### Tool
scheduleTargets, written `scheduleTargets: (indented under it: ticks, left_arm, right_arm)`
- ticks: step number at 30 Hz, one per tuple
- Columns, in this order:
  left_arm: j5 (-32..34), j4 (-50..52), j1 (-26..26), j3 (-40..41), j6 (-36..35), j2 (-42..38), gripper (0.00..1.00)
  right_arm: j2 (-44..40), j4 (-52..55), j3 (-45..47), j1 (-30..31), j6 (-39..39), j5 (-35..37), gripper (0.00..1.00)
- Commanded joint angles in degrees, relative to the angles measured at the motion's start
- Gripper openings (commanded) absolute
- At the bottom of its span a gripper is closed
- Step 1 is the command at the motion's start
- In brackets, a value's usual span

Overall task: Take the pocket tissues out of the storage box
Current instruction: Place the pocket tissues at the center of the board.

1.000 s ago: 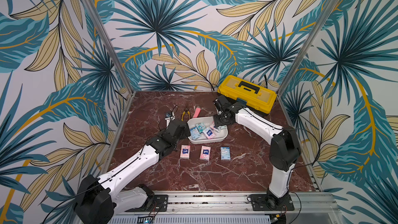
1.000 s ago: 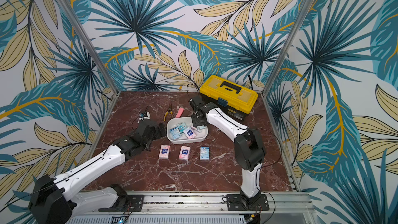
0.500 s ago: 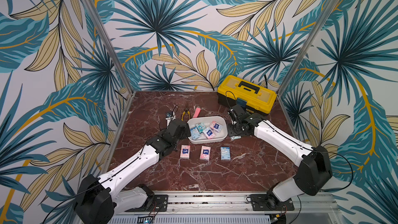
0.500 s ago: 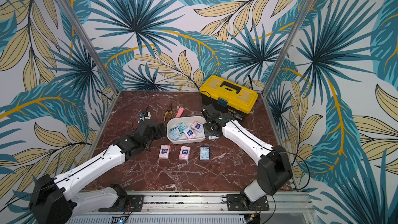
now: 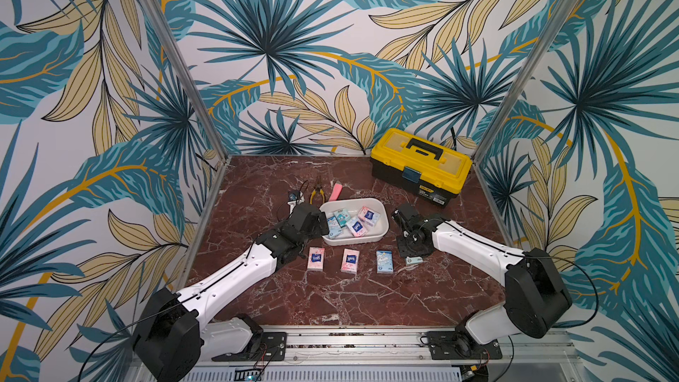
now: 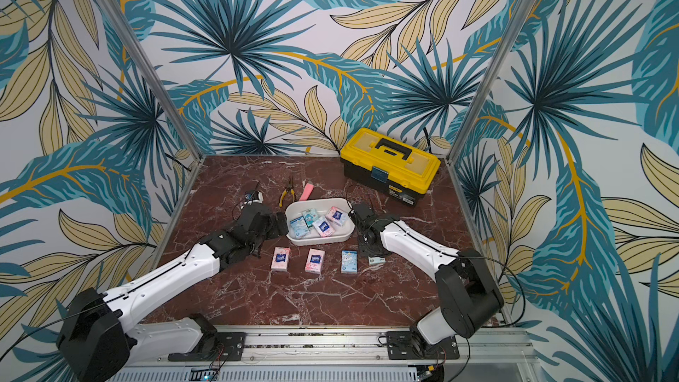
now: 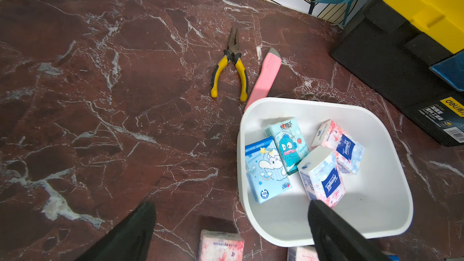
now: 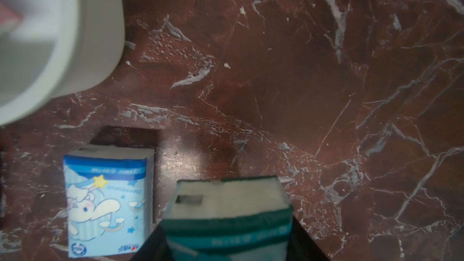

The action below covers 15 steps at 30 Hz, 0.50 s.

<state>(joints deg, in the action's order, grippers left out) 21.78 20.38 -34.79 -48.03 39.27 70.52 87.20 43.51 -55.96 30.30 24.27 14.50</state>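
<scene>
The white storage box sits mid-table and holds several pocket tissues: a light blue packet, a teal one and two pink ones. In front of the box, two pink packets and a blue one lie in a row. My right gripper is shut on a teal packet low over the table, right of the blue one. My left gripper is open, held well above the table by the box's left end.
A yellow-lidded black toolbox stands at the back right. Yellow-handled pliers and a pink utility knife lie just behind the box, with a small wired part to their left. Patterned walls close three sides.
My right arm has swung out of the box, forward and to the right, carrying the teal packet down beside the blue one. The left arm has not moved.
</scene>
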Motion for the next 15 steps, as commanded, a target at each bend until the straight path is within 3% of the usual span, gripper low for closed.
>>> scheduleTargets:
  ticks: [1, 15]
  left_arm:
    - [-0.16, -0.55, 0.29, -1.63, -0.24, 0.06, 1.0]
    - [-0.02, -0.7, 0.24, -2.04, -0.47, 0.14, 1.0]
  right_arm:
    - [2.19, -2.17, 1.98, -0.53, 1.05, -0.41, 0.56]
    - [6.21, -6.73, 5.02, -1.65, 2.66, -2.54, 0.56]
